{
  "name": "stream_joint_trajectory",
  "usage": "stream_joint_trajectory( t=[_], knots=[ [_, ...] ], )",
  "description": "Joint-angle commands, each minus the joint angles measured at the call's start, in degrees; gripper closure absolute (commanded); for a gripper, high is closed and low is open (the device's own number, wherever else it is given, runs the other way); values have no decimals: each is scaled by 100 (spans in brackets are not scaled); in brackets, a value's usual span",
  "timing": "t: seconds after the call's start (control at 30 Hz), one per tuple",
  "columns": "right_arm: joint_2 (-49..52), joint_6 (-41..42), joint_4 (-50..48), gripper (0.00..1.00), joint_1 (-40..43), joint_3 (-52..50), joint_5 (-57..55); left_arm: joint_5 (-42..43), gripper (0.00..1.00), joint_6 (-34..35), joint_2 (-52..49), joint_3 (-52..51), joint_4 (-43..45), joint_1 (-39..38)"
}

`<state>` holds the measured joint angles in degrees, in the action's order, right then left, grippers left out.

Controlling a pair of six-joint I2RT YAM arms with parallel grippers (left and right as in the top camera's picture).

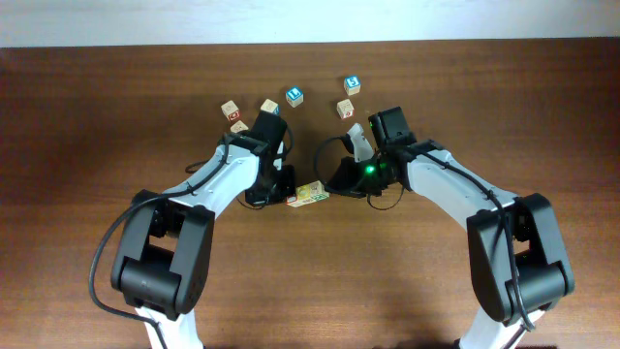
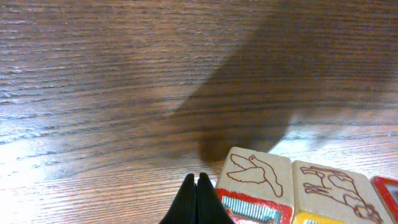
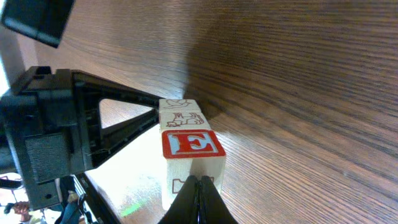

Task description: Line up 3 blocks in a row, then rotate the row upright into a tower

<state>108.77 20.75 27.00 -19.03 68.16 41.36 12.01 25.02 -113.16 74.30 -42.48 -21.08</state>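
Three pale wooden blocks lie side by side in a short row at the table's middle, between my two grippers. The left gripper is shut and empty, its tips just left of the row's end block, which has a bird outline on top and a red-bordered face. Beside it sits a yellow-faced block. My right gripper is shut too, with its tips against the near side of the opposite end block, whose top shows a red E. Overhead, the left gripper and right gripper flank the row.
Loose cubes lie farther back: two blue-faced ones, a red-marked one, another and a pale one. In the right wrist view the left gripper's black body stands to the left of the row.
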Motion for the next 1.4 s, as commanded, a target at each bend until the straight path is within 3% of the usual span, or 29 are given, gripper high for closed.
stream_joint_trajectory(
  t=[0.0,0.87,1.37],
  knots=[
    [-22,-28,-7,96,-426,55,302,857,100,-48,-42,50,144,-170],
    [-22,76,66,96,-577,94,295,1121,100,-20,-39,52,146,-136],
    [-20,122,68,96,-560,162,142,1117,100,-26,-39,59,131,529]
  ],
)
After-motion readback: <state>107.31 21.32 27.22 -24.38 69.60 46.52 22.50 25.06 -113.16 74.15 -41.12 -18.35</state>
